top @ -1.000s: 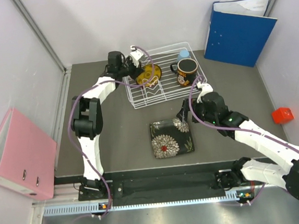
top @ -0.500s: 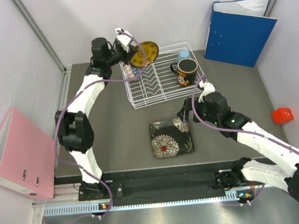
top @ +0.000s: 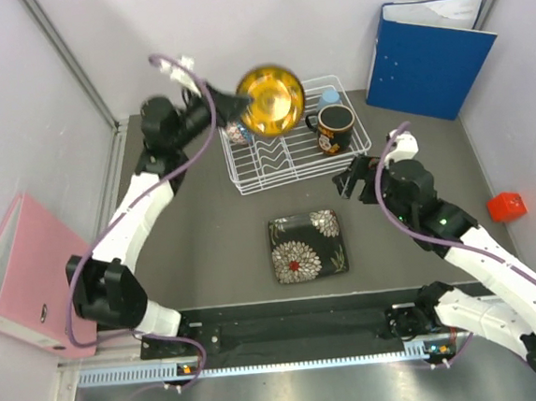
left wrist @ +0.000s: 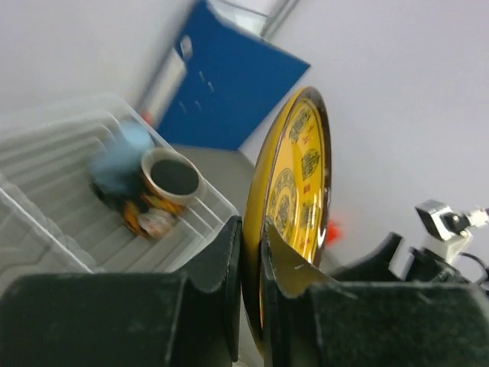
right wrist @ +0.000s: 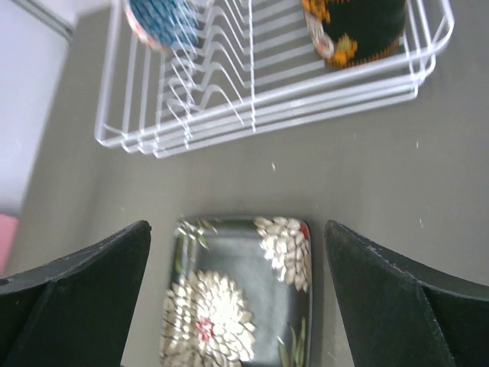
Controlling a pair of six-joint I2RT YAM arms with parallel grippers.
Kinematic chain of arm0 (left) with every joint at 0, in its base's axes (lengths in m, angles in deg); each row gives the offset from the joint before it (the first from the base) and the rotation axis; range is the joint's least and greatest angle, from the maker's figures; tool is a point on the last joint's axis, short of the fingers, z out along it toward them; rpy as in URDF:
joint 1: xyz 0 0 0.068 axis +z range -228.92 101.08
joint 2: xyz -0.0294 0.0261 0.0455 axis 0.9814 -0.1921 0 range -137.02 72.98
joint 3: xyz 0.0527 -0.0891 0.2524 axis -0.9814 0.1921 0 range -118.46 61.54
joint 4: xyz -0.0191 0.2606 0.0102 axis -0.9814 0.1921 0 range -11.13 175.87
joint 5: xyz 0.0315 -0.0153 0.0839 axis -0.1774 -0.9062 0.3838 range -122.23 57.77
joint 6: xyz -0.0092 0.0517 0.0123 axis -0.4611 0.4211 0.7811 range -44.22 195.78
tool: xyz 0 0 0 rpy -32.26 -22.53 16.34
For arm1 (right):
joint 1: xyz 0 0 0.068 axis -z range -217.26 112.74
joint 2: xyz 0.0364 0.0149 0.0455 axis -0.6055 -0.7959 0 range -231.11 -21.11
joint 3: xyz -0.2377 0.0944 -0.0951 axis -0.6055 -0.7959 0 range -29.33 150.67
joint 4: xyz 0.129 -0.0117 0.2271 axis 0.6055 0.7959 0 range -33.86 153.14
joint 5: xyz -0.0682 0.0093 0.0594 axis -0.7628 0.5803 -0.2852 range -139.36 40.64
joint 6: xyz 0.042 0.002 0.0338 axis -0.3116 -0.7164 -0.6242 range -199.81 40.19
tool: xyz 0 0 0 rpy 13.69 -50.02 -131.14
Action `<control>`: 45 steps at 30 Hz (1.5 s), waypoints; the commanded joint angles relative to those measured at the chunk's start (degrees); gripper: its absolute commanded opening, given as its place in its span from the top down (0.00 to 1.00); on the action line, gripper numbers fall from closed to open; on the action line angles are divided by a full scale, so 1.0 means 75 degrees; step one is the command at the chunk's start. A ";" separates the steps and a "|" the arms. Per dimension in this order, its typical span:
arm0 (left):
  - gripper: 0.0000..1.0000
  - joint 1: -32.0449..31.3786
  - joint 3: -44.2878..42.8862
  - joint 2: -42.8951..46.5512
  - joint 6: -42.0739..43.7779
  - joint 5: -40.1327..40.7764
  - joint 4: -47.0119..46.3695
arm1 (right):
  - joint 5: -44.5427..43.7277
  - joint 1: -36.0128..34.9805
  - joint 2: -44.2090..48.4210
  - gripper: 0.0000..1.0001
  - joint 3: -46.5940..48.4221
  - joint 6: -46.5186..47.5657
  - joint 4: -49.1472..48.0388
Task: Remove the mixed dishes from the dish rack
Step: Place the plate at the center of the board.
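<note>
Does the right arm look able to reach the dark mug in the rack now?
Probably yes. The right gripper is open and empty near the right end of the dish rack, where the mug stands unobstructed; the left gripper holds the yellow plate up over the other end.

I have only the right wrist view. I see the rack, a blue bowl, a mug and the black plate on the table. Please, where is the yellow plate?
Observer: The left gripper holds the yellow plate by its rim, in the air over the left end of the rack.
Operator: My view cuts off the mug. Does it stand upright?
Observer: Yes, upright, mouth up, handle toward the rack's middle.
Operator: Is anything behind it?
Observer: A light blue cup, right behind the mug at the rack's far rim.
</note>
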State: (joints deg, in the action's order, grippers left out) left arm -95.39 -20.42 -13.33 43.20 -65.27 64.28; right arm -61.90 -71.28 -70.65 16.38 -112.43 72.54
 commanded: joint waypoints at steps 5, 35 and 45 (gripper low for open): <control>1.00 -0.0089 0.4233 0.1357 -0.5698 0.0034 -0.3072 | 0.0111 -0.0069 0.0758 0.07 0.0912 -0.0418 -0.0136; 1.00 -0.1425 0.4013 0.2554 -0.3180 0.1381 0.0716 | 0.1845 -0.0058 -0.0695 0.13 0.2225 -0.0912 -0.0054; 1.00 -0.1812 0.4317 0.2647 -0.3379 0.1276 0.0434 | 0.2585 -0.0069 -0.1760 0.15 0.2096 -0.0959 -0.0710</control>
State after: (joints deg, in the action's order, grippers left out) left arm -107.70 11.12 5.58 18.70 -54.82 72.37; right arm -45.96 -71.28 -81.42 30.46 -119.49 71.77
